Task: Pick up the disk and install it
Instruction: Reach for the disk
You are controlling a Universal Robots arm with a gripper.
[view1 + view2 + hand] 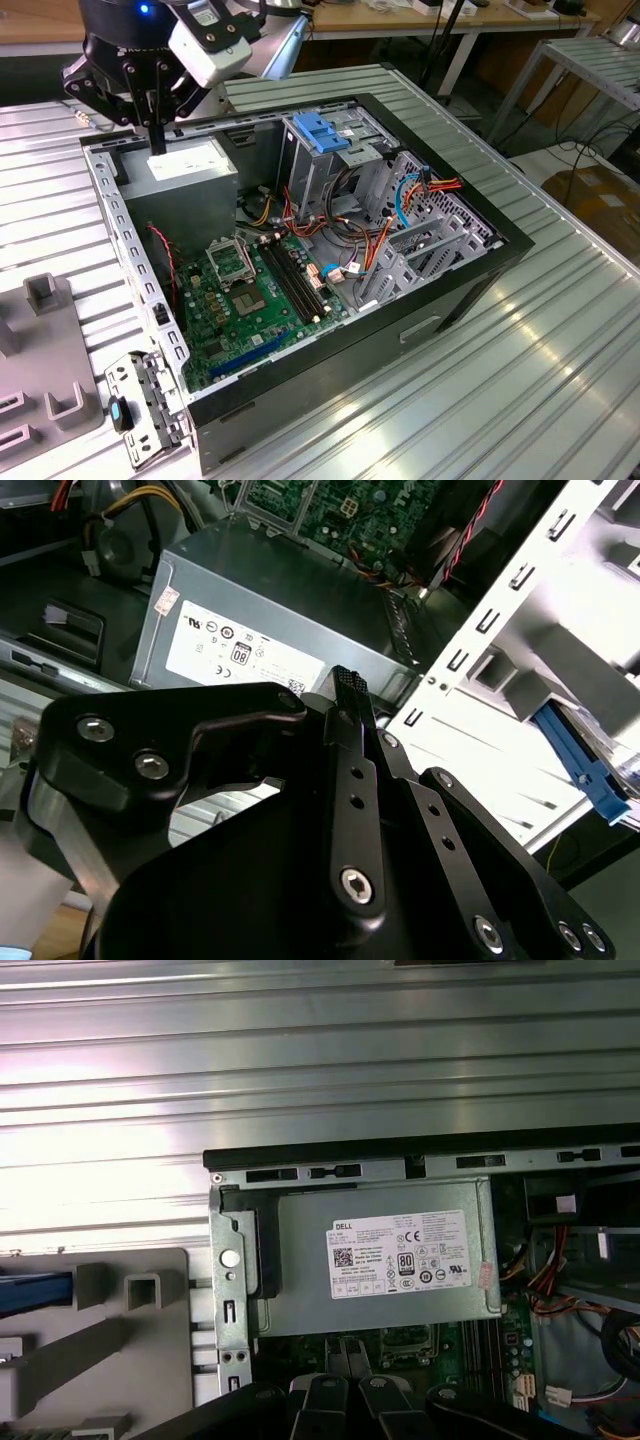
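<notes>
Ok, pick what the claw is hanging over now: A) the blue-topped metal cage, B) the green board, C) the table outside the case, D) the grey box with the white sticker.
D: in the exterior view the claw points straight down just above the grey box.

The pincer hangs directly over the power box, which sits in a corner of the open computer case — the case resting on the table. Past the box, farther from the pincer, the circuit board lies on the case floor. The drive cage stands beside the box (on the exterior view's right of the pincer). Outside the case wall — on the exterior view's left — a holder block rests on the table.
</notes>
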